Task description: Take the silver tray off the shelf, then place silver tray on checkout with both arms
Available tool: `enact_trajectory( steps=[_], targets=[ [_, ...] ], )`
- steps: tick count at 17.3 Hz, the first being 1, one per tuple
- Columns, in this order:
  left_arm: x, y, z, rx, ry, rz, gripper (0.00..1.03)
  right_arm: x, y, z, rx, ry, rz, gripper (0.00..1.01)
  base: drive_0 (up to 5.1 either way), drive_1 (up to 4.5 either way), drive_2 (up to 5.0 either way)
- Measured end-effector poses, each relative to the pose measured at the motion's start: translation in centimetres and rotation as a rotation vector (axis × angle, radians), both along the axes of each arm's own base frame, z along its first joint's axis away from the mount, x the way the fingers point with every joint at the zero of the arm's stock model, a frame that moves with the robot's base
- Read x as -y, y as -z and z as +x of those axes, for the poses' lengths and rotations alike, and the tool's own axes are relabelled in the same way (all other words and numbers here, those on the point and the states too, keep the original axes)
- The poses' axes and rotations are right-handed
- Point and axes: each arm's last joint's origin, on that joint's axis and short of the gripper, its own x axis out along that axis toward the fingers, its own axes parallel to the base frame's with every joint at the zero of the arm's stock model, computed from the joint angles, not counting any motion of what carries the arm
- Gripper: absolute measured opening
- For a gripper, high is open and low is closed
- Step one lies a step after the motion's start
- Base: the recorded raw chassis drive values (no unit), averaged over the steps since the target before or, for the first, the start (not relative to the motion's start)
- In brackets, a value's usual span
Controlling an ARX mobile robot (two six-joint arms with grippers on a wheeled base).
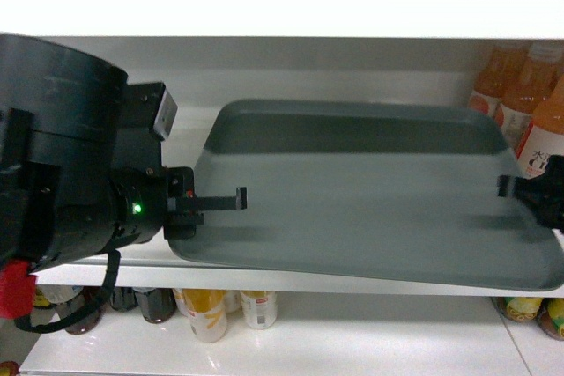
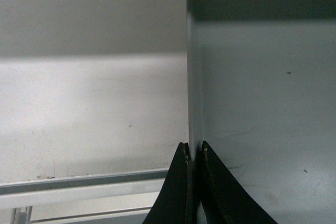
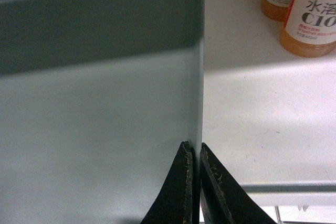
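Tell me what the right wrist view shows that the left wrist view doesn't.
Only the right wrist view shows orange drink bottles standing on the shelf beside the tray. Both wrist views show bare shelf board, shadowed toward the back. Both show black jaws closed on a side rim of the silver tray.

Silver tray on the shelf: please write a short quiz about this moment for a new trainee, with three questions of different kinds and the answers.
1. True or false: the left gripper is shut on the rim of the silver tray.
2. What stands on the shelf to the right of the tray? A) orange drink bottles B) a scanner C) cups
3. Fill in: the right gripper holds the tray by its ___ edge.

Key: 1 true. 2 A, orange drink bottles. 3 right.
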Motion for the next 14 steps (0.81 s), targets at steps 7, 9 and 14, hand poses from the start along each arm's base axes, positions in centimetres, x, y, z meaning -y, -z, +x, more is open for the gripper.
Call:
enact_trajectory(
  steps=[7,9,14],
  targets=[
    [-0.5,-2.1,-4.9,0.044,-0.005,0.025,0.02,0.3,-1.3,-5.2,0.038,-0.031,0.027,0.02,0.0,0.0,0.0],
    [-0.4,-2.1,-4.9,0.045,-0.005,0.024,0.02,0.3,-1.3,-5.2,0.04,-0.031,0.027,0.02,0.0,-2.14,2.1],
    [-0.4,-2.1,-4.8,0.044,-0.005,0.025,0.02,0.3,-1.2,-5.2,0.035,-0.03,0.027,0.02,-0.1,-4.36,4.2]
  ],
)
